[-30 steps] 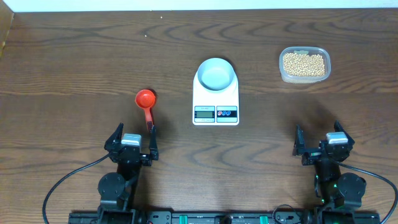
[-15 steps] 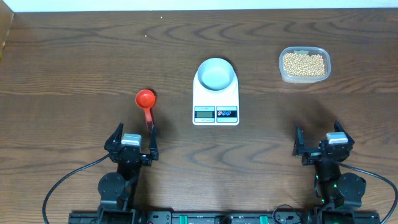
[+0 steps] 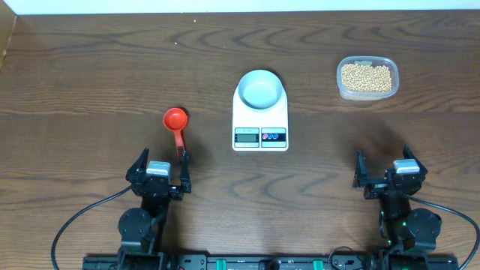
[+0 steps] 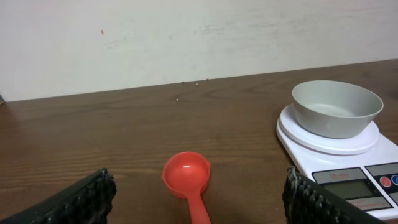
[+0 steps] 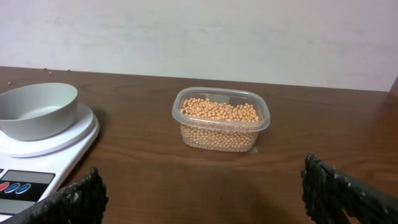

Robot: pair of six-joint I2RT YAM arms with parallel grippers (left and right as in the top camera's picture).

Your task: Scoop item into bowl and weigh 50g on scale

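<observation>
The pale blue-white bowl [image 3: 261, 89] [image 4: 336, 107] [image 5: 35, 109] stands empty on the white scale [image 3: 259, 132] [image 4: 357, 163] [image 5: 25, 177] at the table's middle. Tan-yellow beads, the item [image 3: 366, 77] [image 5: 220, 117], fill a clear plastic tub [image 3: 341, 84] [image 5: 263, 126] at the back right. A red scoop [image 3: 176, 124] [image 4: 188, 178] lies left of the scale, handle pointing toward my left gripper [image 3: 159, 169] [image 4: 199, 208]. That gripper is open, just short of the handle's end. My right gripper [image 3: 385, 169] [image 5: 202, 202] is open over bare table, well in front of the tub.
A few stray beads [image 4: 196, 84] lie by the far table edge against the white wall. The dark wooden table [image 3: 90, 75] stretches bare to the left of the scoop and between scale and tub.
</observation>
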